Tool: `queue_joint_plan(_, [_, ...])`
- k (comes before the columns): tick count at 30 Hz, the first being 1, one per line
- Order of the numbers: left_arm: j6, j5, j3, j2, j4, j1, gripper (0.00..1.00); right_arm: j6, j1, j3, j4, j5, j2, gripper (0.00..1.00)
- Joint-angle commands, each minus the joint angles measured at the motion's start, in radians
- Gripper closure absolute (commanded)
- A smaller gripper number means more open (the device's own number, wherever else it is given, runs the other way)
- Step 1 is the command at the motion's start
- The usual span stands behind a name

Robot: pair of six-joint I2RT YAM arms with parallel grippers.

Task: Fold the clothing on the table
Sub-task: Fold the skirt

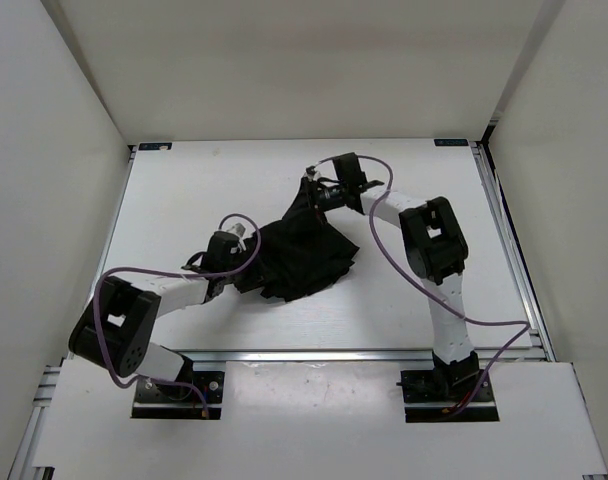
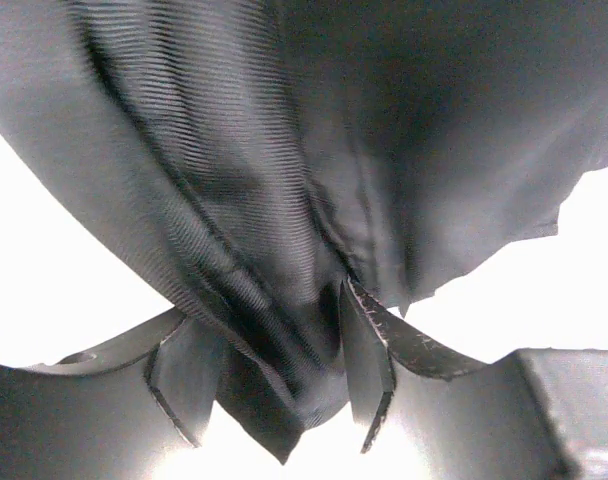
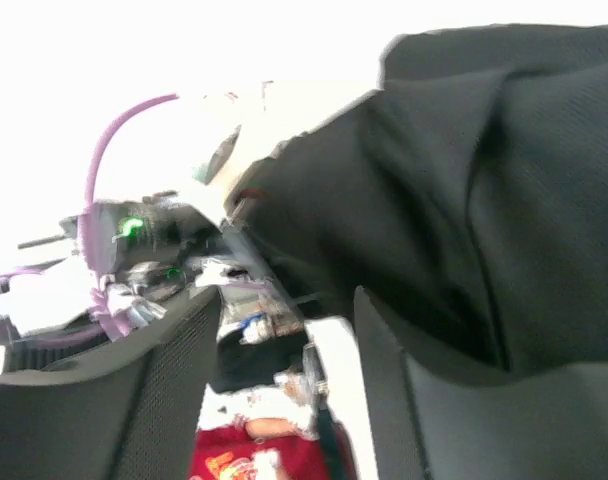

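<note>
The black ribbed clothing [image 1: 304, 250] lies bunched in the middle of the white table [image 1: 184, 200]. At its left edge is my left gripper [image 1: 249, 242]. In the left wrist view the left gripper [image 2: 264, 310] stands partly open, and a loose fold of the clothing [image 2: 284, 130] hangs down between its fingers. My right gripper [image 1: 314, 195] is at the garment's far edge. The right wrist view is blurred. It shows the right gripper [image 3: 287, 300] open with nothing between its fingers, and the clothing [image 3: 504, 180] lies just beyond its right finger.
Silver rails run along the table's front edge [image 1: 314, 355] and right side [image 1: 509, 240]. White walls enclose the back and both sides. Purple cables [image 1: 384, 240] loop off both arms. The left arm [image 3: 134, 230], with green lights, appears in the right wrist view.
</note>
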Motion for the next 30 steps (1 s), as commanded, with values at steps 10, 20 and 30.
queue_joint_plan(10, [0.169,-0.048,0.161,-0.180,-0.303,0.252,0.40,0.229,-0.075,-0.279,0.456,-0.132,-0.290,0.87])
queue_joint_plan(20, [-0.054,0.245,0.151,-0.165,0.036,0.176,0.76,-0.419,-0.102,0.063,-0.491,0.427,-0.266,1.00])
queue_joint_plan(30, [-0.081,0.124,0.103,0.136,0.133,0.064,1.00,-0.460,-0.176,-0.039,-0.512,0.413,-0.330,1.00])
